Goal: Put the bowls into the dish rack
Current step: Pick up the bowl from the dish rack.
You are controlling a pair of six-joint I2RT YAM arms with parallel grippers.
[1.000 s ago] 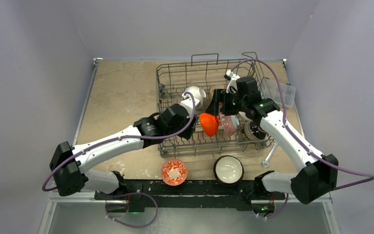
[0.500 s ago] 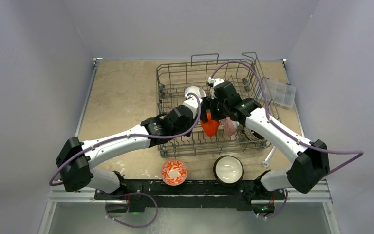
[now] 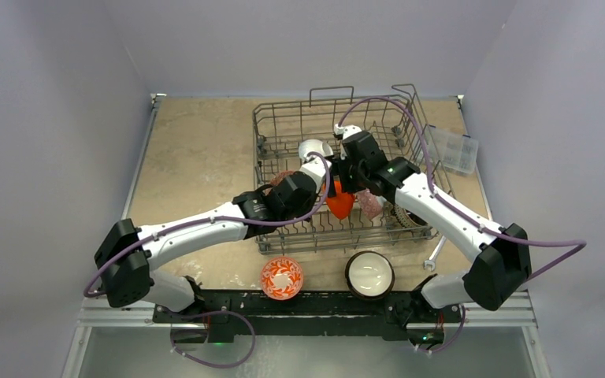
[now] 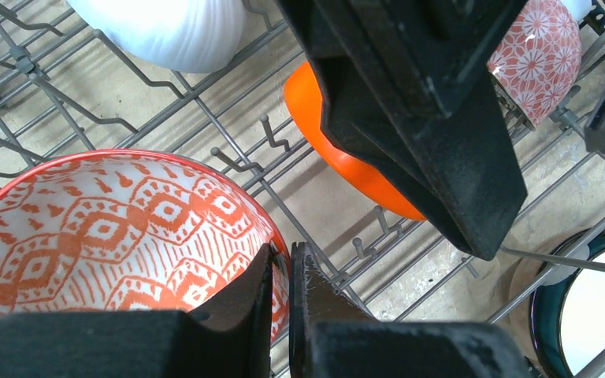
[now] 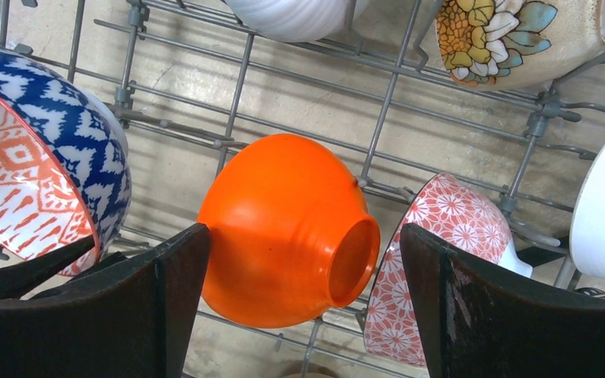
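Right wrist: glossy orange bowl [image 5: 276, 220] (tipped sideways) between parted right claw [image 5: 303, 230]; left claw [image 4: 283, 260] clamps red-patterned bowl [image 4: 118, 220] rim.

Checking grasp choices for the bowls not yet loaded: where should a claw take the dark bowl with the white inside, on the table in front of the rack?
Likely its rim, from straight above: the dark bowl sits upright, mouth up, so one finger goes inside, one outside.
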